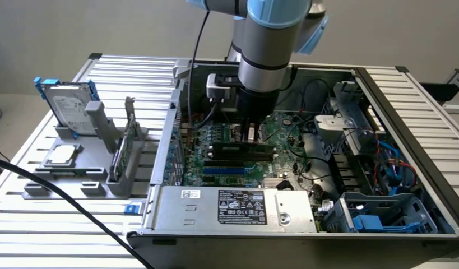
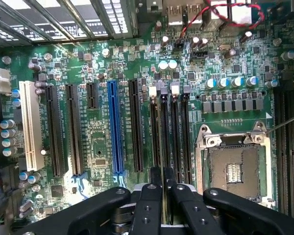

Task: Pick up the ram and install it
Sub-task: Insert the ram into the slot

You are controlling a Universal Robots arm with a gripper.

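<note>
Hanging straight over the motherboard (image 2: 103,73) inside the open case (image 1: 408,106), the gripper (image 2: 163,183) pinches the ram (image 2: 163,142) edge-on between nearly closed fingers, its long axis parallel to the memory slots (image 2: 179,132) directly below (seated or not, I cannot tell).

bright, even daylight-like lighting in the exterior view; pale glare on the slatted table (image 1: 50,216), soft shadow inside the open computer case (image 1: 408,106). in the wrist view, motherboard (image 2: 103,98) sharp and well lit, small highlights on capacitor tops, black gripper (image 2: 164,178) close, dark and slightly soft. mild bending at edges.
</note>
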